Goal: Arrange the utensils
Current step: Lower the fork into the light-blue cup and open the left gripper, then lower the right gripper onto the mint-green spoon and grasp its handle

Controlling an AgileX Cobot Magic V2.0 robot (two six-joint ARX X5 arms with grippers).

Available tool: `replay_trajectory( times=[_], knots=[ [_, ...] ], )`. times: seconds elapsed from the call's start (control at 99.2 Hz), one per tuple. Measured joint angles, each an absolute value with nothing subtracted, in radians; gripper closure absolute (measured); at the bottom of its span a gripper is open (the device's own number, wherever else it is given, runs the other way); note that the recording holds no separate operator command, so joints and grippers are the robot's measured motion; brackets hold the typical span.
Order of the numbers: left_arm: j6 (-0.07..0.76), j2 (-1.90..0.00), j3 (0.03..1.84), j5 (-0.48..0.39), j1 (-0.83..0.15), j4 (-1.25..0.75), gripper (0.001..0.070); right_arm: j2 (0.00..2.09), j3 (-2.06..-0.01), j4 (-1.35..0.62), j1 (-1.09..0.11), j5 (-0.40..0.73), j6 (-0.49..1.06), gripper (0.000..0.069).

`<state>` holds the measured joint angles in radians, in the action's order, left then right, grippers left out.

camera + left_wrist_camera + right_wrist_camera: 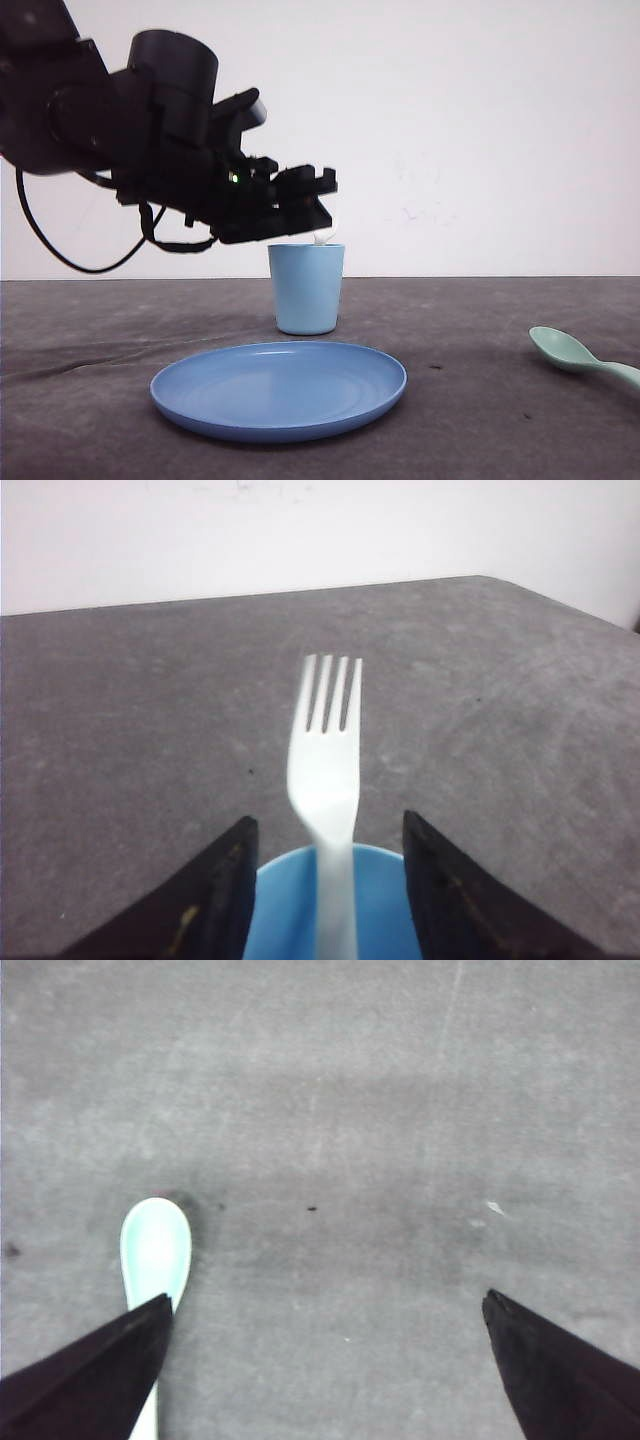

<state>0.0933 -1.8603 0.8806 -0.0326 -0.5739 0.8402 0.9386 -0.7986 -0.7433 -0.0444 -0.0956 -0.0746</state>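
White plastic shows between the fingers of the left gripper (pixel 330 900): the fork (pixel 326 750) stands with its tines away from the wrist and its handle running down into the light blue cup (pixel 330 905). The jaws stand apart on either side of the handle, and I cannot tell whether they touch it. In the front view the left gripper (pixel 322 215) hangs just over the cup (pixel 306 288), behind the blue plate (pixel 279 388). The right gripper (pixel 325 1360) is spread wide and empty above the grey table (pixel 400 1160); the mint-green spoon (pixel 155 1255) lies partly under one finger, its handle towards the wrist, so the right arm is nearer.
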Motion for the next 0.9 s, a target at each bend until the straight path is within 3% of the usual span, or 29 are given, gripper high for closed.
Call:
replay_trajectory(
  times=[0.353,0.897],
  knots=[
    [0.093,-1.520,0.881,-0.032,-0.561,0.440,0.0433,1.012,-0.799,-0.742,-0.052,-0.319,-0.075,0.0066],
    [0.093,-1.027,0.881,0.005,-0.357,-0.303,0.0433,1.269,-0.799,-0.580,-0.154,-0.409,-0.075,0.0066]
  ],
)
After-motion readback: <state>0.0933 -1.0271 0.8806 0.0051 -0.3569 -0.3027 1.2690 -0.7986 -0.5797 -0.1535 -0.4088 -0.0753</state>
